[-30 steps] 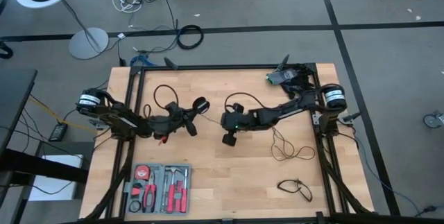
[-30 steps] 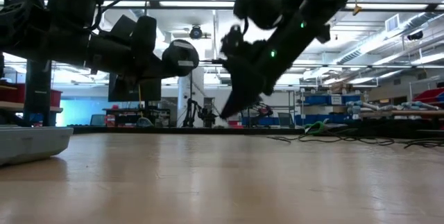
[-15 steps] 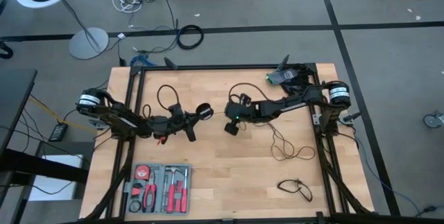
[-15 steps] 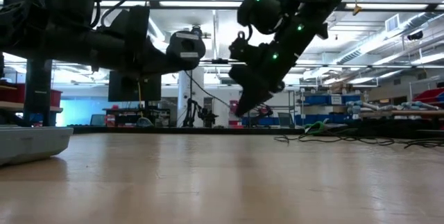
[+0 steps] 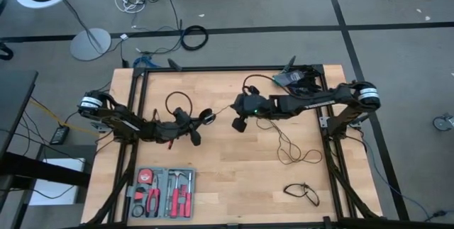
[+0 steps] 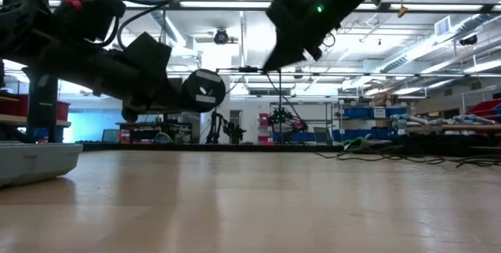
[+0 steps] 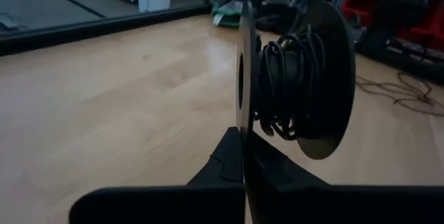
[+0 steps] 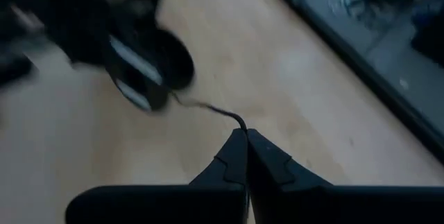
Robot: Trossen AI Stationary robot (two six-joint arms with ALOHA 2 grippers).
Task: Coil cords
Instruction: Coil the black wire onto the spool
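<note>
Wooden surface (image 5: 234, 179) carries both arms near its middle, plus slack cord (image 5: 291, 151) lying loose toward the right side. Left tool (image 7: 244, 151) is clamped on the rim of a spool (image 7: 298, 78), holding it clear of the wood so turns can wrap on; cord is already wound round its core. Right tool (image 8: 245, 139) is pinched shut on the cord (image 8: 208, 107), just beside the spool, apparently keeping the strand taut for winding.
</note>
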